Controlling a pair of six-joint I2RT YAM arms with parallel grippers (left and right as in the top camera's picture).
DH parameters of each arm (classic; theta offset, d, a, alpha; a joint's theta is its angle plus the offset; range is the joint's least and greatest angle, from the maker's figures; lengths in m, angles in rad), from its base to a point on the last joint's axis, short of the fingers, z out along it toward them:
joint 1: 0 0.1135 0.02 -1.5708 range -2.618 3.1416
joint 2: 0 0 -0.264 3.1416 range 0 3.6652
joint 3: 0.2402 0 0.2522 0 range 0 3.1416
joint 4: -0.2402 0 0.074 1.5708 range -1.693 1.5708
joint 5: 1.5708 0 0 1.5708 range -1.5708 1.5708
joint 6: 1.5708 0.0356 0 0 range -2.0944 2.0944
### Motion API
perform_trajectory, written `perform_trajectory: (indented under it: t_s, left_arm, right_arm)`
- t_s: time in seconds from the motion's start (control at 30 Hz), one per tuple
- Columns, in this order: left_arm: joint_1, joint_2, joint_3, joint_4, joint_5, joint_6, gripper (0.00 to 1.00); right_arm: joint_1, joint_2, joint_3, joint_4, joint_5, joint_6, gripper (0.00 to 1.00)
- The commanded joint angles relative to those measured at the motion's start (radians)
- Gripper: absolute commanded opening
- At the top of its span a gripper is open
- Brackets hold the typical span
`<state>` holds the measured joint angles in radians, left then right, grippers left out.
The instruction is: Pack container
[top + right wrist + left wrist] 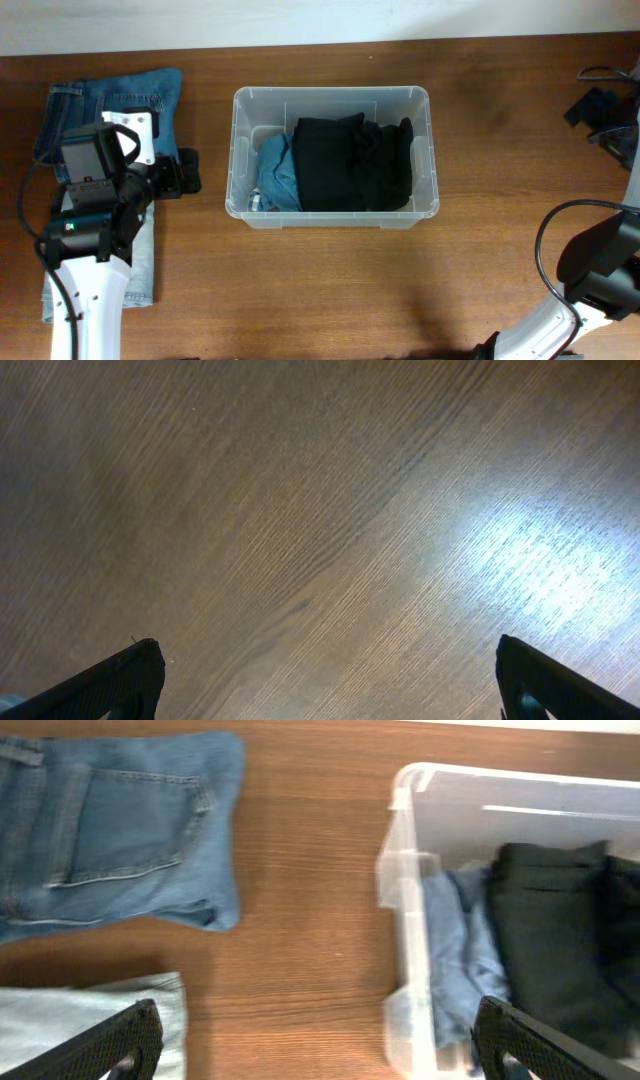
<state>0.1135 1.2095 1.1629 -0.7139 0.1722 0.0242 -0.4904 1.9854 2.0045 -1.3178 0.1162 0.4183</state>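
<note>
Container [330,92] mid-table, black garment [352,165] and blue cloth [280,178] inside, left gripper [189,172] spread wide, empty, between jeans [110,105] and container, right gripper [325,655] gaping over wooden table [300,510]

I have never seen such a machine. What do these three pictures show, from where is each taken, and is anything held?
This is a robot with two arms at a table. One picture looks down from above; the other two come from a camera on each wrist, so the dark tips below are that arm's pincer. The left pincer and the right pincer stand open and hold nothing. In the middle stands a clear container with a black garment and a blue garment inside. Dark jeans and paler jeans lie at the left.
</note>
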Motion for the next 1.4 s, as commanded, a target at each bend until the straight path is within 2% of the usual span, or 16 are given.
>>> perform_trajectory:
  t_s: [0.0, 0.13, 0.23, 0.37, 0.47, 0.53, 0.6, 0.67, 0.9, 1.37]
  left_arm:
    - [0.002, 0.002, 0.0, -0.011, 0.131, -0.01, 0.99]
    - [0.003, 0.002, 0.0, -0.05, 0.101, -0.01, 0.99]
    - [0.003, 0.003, 0.0, -0.108, -0.019, -0.014, 0.99]
    - [0.003, 0.021, 0.0, -0.21, -0.326, -0.167, 0.99]
    - [0.009, 0.056, 0.0, -0.267, -0.49, -0.312, 0.9]
    - [0.022, 0.084, 0.0, -0.267, -0.502, -0.328, 0.9]
    - [0.037, 0.119, 0.0, -0.266, -0.502, -0.33, 0.96]
    - [0.052, 0.159, 0.0, -0.264, -0.502, -0.33, 0.99]
    - [0.066, 0.329, 0.0, -0.233, -0.504, -0.326, 0.99]
    - [0.066, 0.577, 0.0, -0.234, -0.674, -0.323, 0.98]
  right_arm:
    - [-0.001, 0.013, -0.003, -0.003, 0.027, 0.006, 0.98]
    - [-0.001, 0.013, -0.003, -0.003, 0.027, 0.006, 0.98]
    - [-0.001, 0.013, -0.003, -0.003, 0.027, 0.006, 0.99]
    - [-0.001, 0.013, -0.003, -0.003, 0.027, 0.006, 0.98]
    - [-0.001, 0.013, -0.003, -0.003, 0.027, 0.006, 0.98]
    - [-0.001, 0.013, -0.003, -0.003, 0.027, 0.006, 0.98]
    - [-0.001, 0.013, -0.003, -0.003, 0.027, 0.006, 0.98]
    - [-0.001, 0.013, -0.003, -0.003, 0.027, 0.006, 0.98]
    - [-0.001, 0.013, -0.003, -0.003, 0.027, 0.006, 0.98]
    - [-0.001, 0.013, -0.003, -0.003, 0.027, 0.006, 0.98]
